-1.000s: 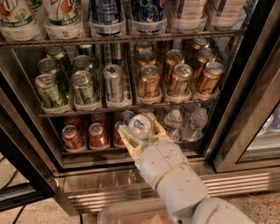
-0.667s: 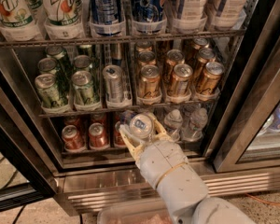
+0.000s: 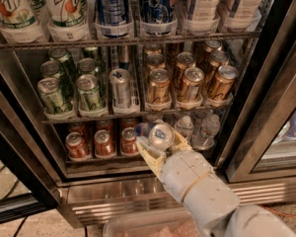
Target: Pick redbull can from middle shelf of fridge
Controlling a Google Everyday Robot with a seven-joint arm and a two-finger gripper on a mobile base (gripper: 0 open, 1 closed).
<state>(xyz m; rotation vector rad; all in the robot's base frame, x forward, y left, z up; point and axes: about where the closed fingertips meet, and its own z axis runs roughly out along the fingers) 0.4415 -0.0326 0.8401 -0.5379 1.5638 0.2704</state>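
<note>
Log: your gripper [image 3: 161, 143] sits just below the front edge of the middle surface [image 3: 138, 113], fingers [image 3: 144, 154] clenched on the can [image 3: 160, 135], whose long axis tilts top-out from the fridge [image 3: 113, 191], so you likely move to the right.

Our gripper [image 3: 161, 142], low before the fridge [image 3: 138, 201], has cream fingers [image 3: 147, 158]; behind the jaws, rounded pale-grey casing; one tan band.

Vantage: camera looked from above and in front, facing down into the fridge [image 3: 138, 191].
Range: near.
Gripper [image 3: 161, 140]: sat at 6 o'clock, clasping the redbull can [image 3: 161, 134].
</note>
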